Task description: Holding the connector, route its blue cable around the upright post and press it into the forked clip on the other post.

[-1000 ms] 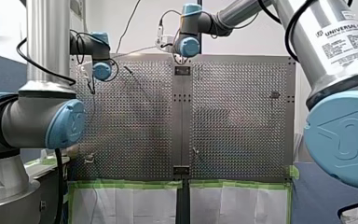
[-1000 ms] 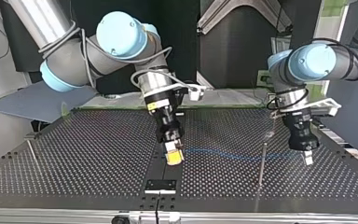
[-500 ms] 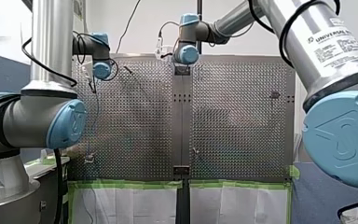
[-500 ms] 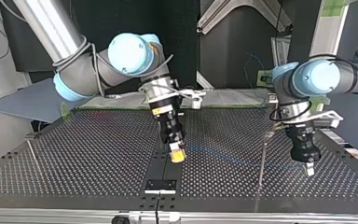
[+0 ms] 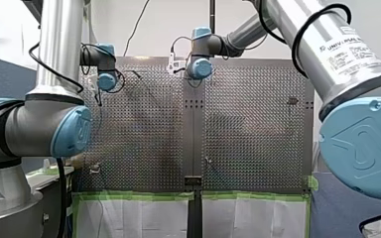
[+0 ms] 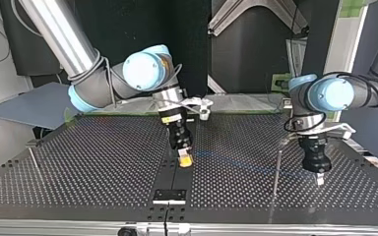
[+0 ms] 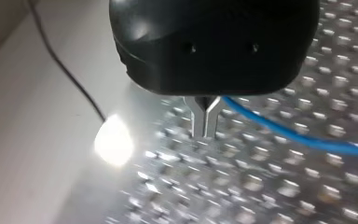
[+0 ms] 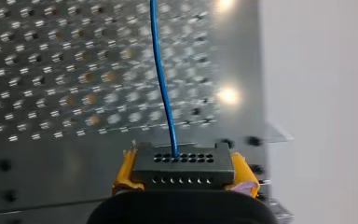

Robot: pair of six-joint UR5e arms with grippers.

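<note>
Right gripper [image 6: 184,161], clamped on the connector [image 8: 182,165], had drawn back from the camera; blue cable [image 7: 284,133] ran crosswise to left gripper [image 6: 319,179], pinching it beside the upright post [image 6: 277,169]

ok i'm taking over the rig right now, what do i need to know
Right hand: shut on the connector.
Left hand: shut; the blue cable runs right up to its fingers, pinched or not I cannot tell.
Cable stretches from the connector across to the left hand, passing the thin post; no wrap round it shows.
Second thin post stands at the top view's left, far from the cable. Which post bears the clip is too small to tell.
Done: connector held. Left: routing and pressing in.
</note>
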